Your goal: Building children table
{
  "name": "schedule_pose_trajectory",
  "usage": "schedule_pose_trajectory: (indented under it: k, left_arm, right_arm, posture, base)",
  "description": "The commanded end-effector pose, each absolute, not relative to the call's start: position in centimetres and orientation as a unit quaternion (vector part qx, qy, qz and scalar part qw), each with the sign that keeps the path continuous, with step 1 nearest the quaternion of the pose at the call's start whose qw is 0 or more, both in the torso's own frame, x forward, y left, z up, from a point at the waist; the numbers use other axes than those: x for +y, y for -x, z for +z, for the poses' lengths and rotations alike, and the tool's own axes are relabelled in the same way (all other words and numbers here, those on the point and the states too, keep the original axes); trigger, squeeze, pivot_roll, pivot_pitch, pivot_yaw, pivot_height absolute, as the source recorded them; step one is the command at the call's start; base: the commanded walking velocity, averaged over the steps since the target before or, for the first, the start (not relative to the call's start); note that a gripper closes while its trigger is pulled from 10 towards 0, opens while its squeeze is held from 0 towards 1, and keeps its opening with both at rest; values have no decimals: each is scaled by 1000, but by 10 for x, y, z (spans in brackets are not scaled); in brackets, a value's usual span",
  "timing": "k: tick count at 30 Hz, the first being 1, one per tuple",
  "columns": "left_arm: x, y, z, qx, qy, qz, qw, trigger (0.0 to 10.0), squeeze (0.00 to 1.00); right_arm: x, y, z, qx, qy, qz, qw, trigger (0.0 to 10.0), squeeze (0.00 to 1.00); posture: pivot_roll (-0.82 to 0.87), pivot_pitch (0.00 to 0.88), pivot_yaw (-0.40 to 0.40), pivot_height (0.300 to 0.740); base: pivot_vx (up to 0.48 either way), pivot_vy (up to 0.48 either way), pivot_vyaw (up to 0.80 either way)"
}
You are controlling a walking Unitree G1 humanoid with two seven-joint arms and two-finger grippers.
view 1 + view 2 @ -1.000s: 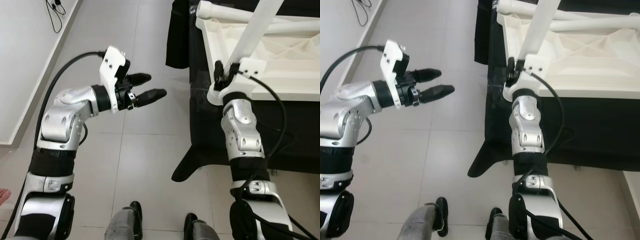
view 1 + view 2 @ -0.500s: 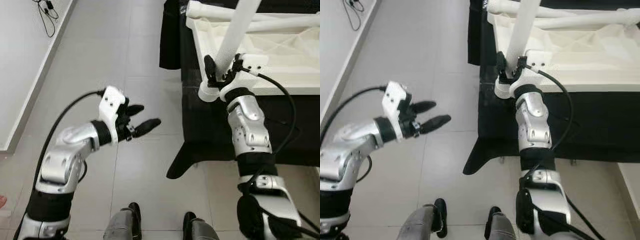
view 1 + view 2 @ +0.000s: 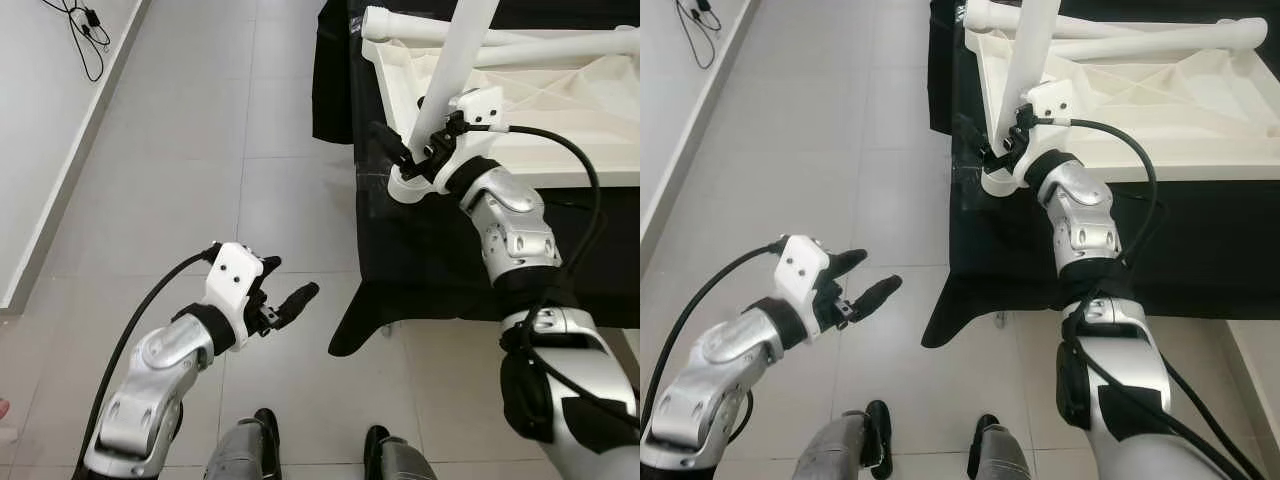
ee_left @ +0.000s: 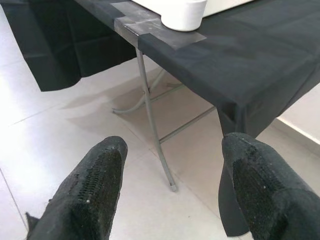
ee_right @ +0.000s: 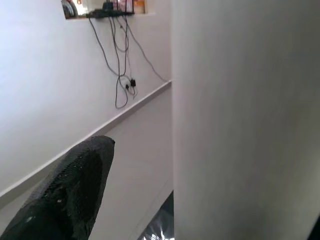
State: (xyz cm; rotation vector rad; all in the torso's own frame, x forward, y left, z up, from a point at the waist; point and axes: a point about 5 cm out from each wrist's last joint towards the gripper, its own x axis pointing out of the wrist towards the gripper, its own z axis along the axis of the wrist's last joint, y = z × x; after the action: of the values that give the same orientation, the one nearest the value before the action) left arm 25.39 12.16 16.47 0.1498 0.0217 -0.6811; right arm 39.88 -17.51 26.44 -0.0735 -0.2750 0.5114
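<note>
A white children's table point(image 3: 560, 110) lies upside down on a black-draped folding table point(image 3: 450, 250). One white leg point(image 3: 455, 60) stands up slanted from the corner socket point(image 3: 405, 185). My right gripper point(image 3: 412, 140) is at the foot of that leg, open, with the leg between its fingers. In the right wrist view one fingertip point(image 5: 70, 190) stands a gap away from the leg point(image 5: 245, 120). My left gripper point(image 3: 285, 282) hangs open and empty over the tiled floor, left of the folding table; its wrist view looks at the socket point(image 4: 183, 12).
The black cloth hangs down at the folding table's corner, over a thin metal leg point(image 4: 152, 130). Grey floor tiles spread to the left up to a white wall with a loose cable point(image 3: 85, 30). My feet point(image 3: 265, 445) stand just below the left gripper.
My left arm has dropped and drawn back toward my body, gripper still open. My right gripper has turned at the foot of the leg and one finger now stands off it. The camera shifted.
</note>
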Motion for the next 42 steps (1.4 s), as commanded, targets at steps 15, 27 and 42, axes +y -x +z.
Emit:
schedule_pose_trajectory:
  k: [15,27,42]
  left_arm:
    - [141,-236,143,14,-110,-255,961,10000,0]
    - [147,-236,141,13,-121,-241,963,10000,0]
    - [144,-246,138,6,-135,-243,961,10000,0]
  right_arm:
    - [-196,-403,255,-93,9,291,952,0,0]
    - [-184,-369,148,33,-30,-71,997,0,0]
    - [-107,-389,185,-26,-22,-14,999,10000,0]
  posture:
    - [158,234,-8,740]
    - [151,254,-23,740]
    - [160,214,3,740]
  base:
    - [0,0,0]
    - [0,0,0]
    - [0,0,0]
